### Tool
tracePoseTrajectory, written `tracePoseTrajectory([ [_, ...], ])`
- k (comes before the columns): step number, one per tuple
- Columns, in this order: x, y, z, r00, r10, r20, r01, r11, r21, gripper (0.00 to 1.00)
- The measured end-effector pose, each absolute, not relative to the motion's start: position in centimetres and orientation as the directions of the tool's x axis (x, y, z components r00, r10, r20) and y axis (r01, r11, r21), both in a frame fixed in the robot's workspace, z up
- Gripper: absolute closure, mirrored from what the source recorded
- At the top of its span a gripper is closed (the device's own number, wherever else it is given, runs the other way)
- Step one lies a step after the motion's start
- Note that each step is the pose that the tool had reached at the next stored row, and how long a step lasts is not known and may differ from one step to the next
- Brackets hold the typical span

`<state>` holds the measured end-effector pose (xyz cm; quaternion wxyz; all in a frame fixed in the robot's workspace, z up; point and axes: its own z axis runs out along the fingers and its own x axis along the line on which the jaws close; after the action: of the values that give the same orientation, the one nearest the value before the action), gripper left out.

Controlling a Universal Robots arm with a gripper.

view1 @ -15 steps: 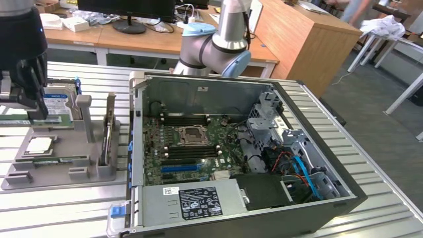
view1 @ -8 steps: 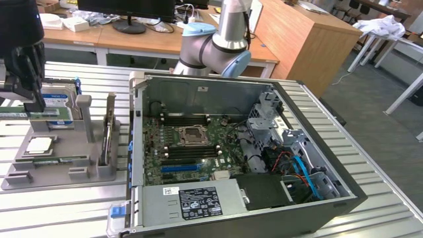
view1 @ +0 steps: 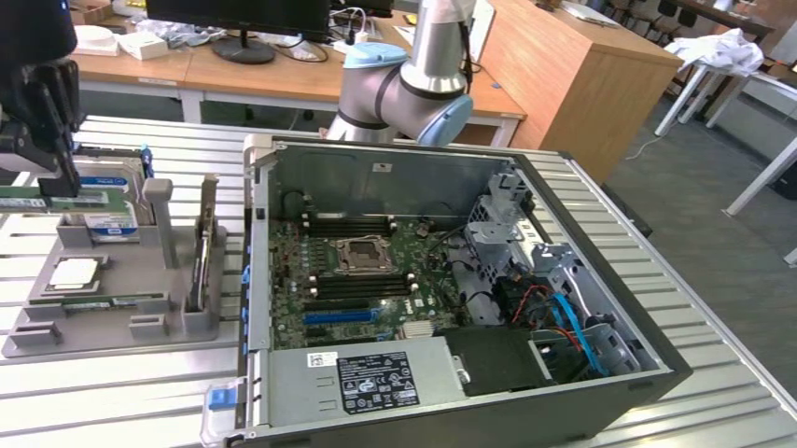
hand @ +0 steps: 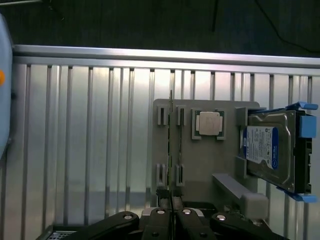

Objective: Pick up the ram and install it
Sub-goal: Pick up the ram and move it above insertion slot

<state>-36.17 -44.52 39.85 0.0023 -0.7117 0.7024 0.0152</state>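
Note:
My gripper (view1: 56,182) hangs at the exterior view's far left, over the grey parts holder (view1: 118,322). Its black fingers (hand: 161,212) are shut on the ram (hand: 171,150). In the wrist view the ram appears edge-on as a thin dark line rising from the gripper (hand: 171,202) past the holder's (hand: 210,165) far edge. In the exterior view the ram (view1: 25,199) shows as a narrow green strip below the fingers, lifted clear of the holder. The open computer case (view1: 461,280) lies to the exterior view's right, with dark memory slots (view1: 355,224) beside the processor socket (view1: 361,254).
The holder also carries a square silver processor chip (hand: 209,123), a hard drive (hand: 265,150) in a blue caddy, another green stick (view1: 100,301) and an upright card (view1: 205,247). All of it rests on a ribbed metal table (view1: 112,401). Desks and a wooden cabinet stand behind.

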Motion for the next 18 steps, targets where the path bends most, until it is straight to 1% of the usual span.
tracePoseTrajectory([
  [4,-36.17,-44.52,40.57,0.013,-1.000,-0.025,-1.000,-0.013,0.018,0.89],
  [18,-35.54,-44.52,40.60,0.013,-1.000,-0.025,-1.000,-0.013,0.018,0.89],
])
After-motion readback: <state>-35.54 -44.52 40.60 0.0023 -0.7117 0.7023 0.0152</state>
